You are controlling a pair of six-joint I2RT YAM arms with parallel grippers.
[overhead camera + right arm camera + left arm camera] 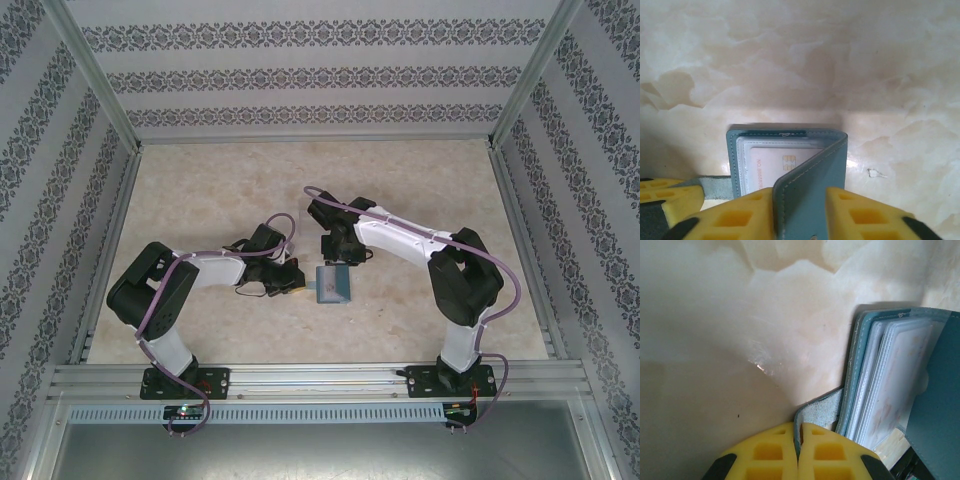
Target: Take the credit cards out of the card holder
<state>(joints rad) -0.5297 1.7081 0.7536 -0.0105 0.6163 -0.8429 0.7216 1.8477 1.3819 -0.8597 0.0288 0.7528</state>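
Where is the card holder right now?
In the top view the card holder lies mid-table, between the left gripper, pinching its tab, and the right gripper, fingers flanking its raised cover.

Teal holder (807,192) shows a pale card (771,166) with gold chip inside, on a marbled beige table (230,190), yellow fingers (875,216) beside it, walls (320,62) white with dark floral bands

Left arm (160,300), right arm (455,275): white shells, rounded black joints, black base plates (183,383). Purple cable (517,288) loops along each, base to wrist. Left pincer (798,432), right pincer (800,192): yellow moulded fingers (865,217) with square recesses, black patches at outer corners.
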